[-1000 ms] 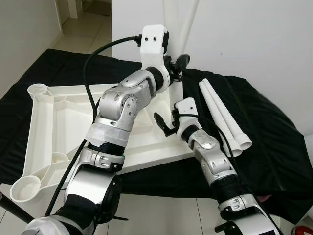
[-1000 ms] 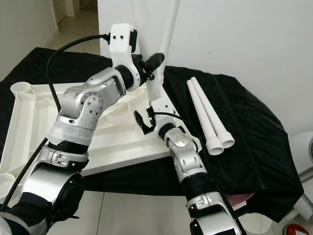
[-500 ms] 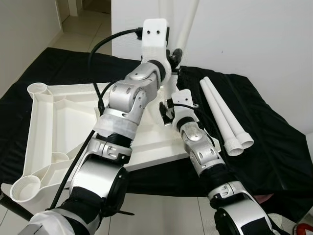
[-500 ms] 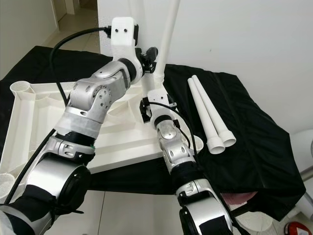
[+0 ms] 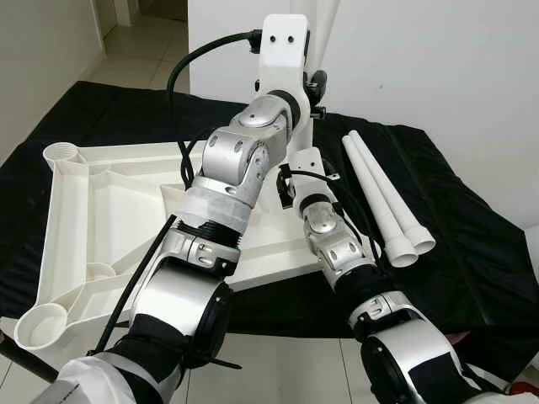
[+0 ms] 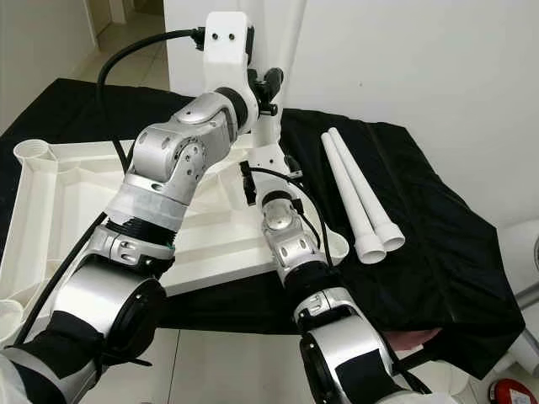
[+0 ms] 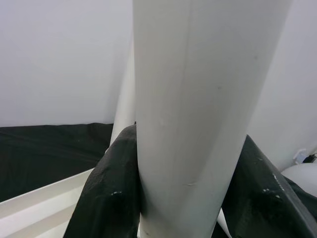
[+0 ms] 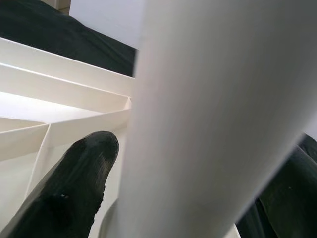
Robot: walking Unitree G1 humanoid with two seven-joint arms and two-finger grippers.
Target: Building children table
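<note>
Both arms had closed in on the upright leg (image 6: pixel 290 38) since a second earlier, when the right gripper (image 5: pixel 289 183) hung apart from it over the tabletop (image 5: pixel 109 202). That white leg stood with its long axis near vertical, leaning slightly, its top out of frame and its foot at the tabletop's near right corner. The left gripper (image 5: pixel 313 88) was clamped on it higher up, a black finger (image 7: pixel 111 188) pressed to each side. The right gripper sat lower, near the foot, one finger (image 8: pixel 74 188) beside the leg; whether it gripped could not be told. The upturned tabletop lay on a black cloth (image 6: pixel 438 219), ribs up, with round sockets at its corners. Right of the right gripper, two loose legs (image 5: pixel 383 198) lay side by side on the cloth, flared ends nearest the robot.
</note>
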